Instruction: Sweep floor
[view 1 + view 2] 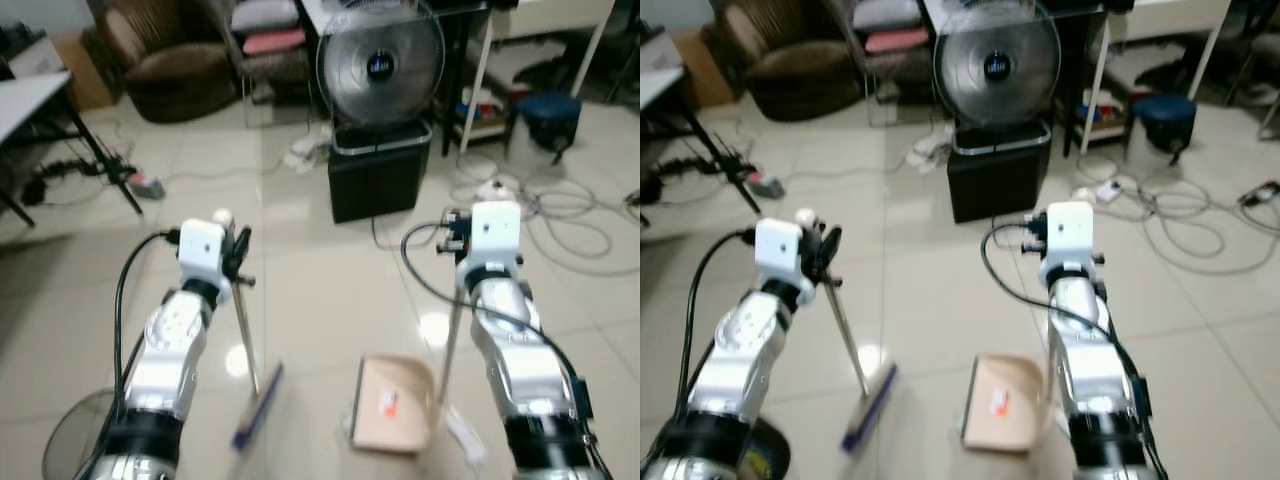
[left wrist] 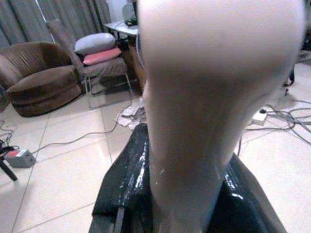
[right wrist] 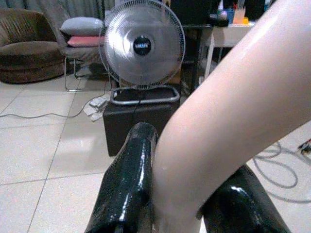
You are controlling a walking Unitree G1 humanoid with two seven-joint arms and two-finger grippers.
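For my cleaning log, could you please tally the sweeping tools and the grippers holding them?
Brooms: 1 (broom, in the left gripper)
Dustpans: 1 (dustpan, handle in the right gripper)
Grippers: 2
Total: 4

The left hand (image 1: 240, 255) grips a slanted broom (image 1: 248, 345) whose blue head rests on the tiled floor (image 1: 310, 300). The right hand (image 1: 455, 235) holds a thin pole down to the tan dustpan (image 1: 392, 403). A fan (image 1: 380, 65) stands on a black box (image 1: 378, 178) ahead
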